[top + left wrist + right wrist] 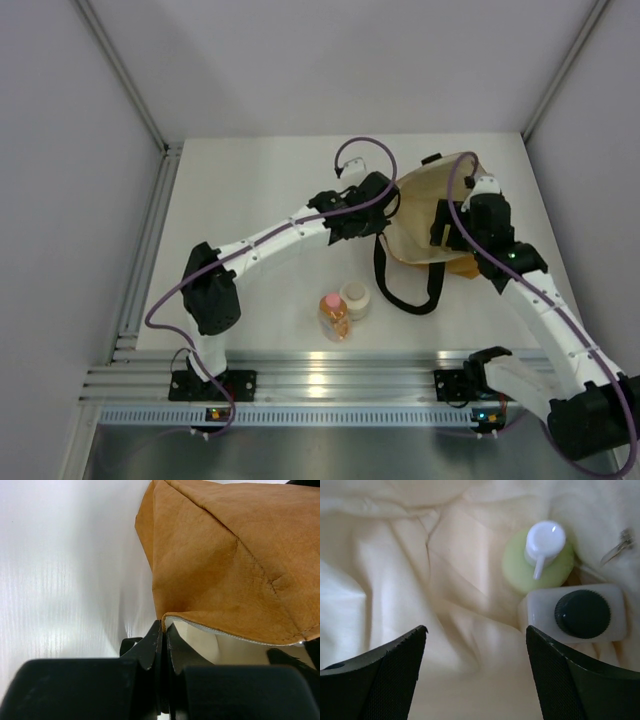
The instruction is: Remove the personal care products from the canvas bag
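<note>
Top external view, going L to R: left arm (pixel 270 238) stretches diagonally over the white table (pixel 250 180) to the left rim of the canvas bag (pixel 425 195). Left wrist cam shows it way better tbh. The left jaws are fully closed, with the tips pinched right on the bag's rim, where the mustard-orange outside meets the pale inside.

Next over, near the front-middle of the table and outside the bag: orange bottle w/ pink cap (pixel 334 316) and cream round jar (pixel 355 298). They're right up against each other, jar just behind and to the right of the bottle. Neither arm is touching them.

Right of those, the bag's black loop handles (pixel 405 290) flop out onto the table toward the front. The bag itself sits in the back-right area w/ its mouth gaping.

Then the right arm (pixel 540 300) comes up from the front-right corner and bends down into the bag's mouth. Right wrist cam is looking at the cream lining (pixel 410 555), all wrinkly. The right jaws are spread wide w/ nothing between them, just fabric.

Two products are in the bag, both off to the right of the jaws: pale green bottle w/ white cap (pixel 538 560) further in, and white squarish bottle w/ dark cap (pixel 575 614) closer, touching the green one. The white one sits just past the right-hand tip; can't tell if it touches.
</note>
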